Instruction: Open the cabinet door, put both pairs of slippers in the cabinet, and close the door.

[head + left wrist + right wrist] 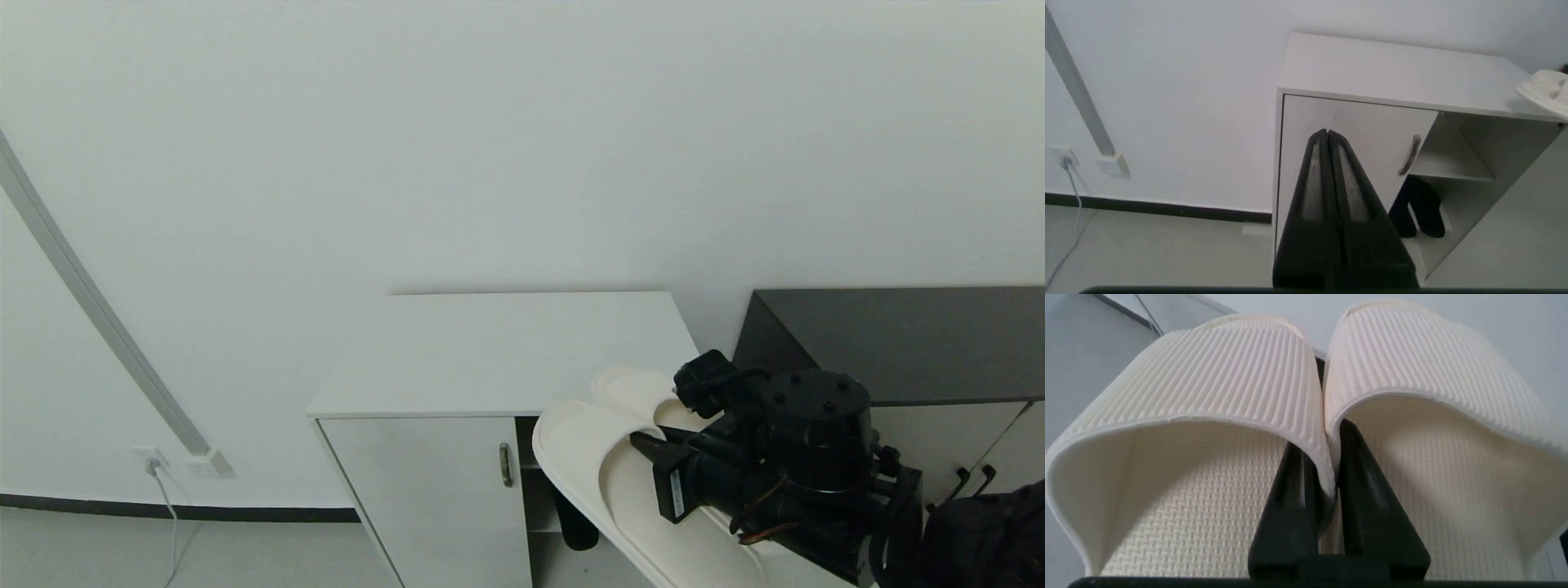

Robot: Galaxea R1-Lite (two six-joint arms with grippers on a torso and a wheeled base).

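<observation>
My right gripper [647,445] is shut on a pair of cream slippers [584,441], pinching their inner edges together [1319,457]. It holds them in the air in front of the white cabinet [490,351], at the level of its top right corner. The cabinet's right half stands open, with a shelf and a pair of black slippers [576,527] low inside it. Its left door [424,490] with a metal handle [505,464] is closed. My left gripper [1327,135] is shut and empty, held off in front of that left door [1372,122]. Beyond it are the black slippers [1421,211] and the cream slippers [1545,84].
A dark grey cabinet [898,335] stands against the wall to the right of the white one. A wall socket with a cable [151,465] and a slanted conduit [90,302] are on the left wall. Grey floor lies in front of the white cabinet.
</observation>
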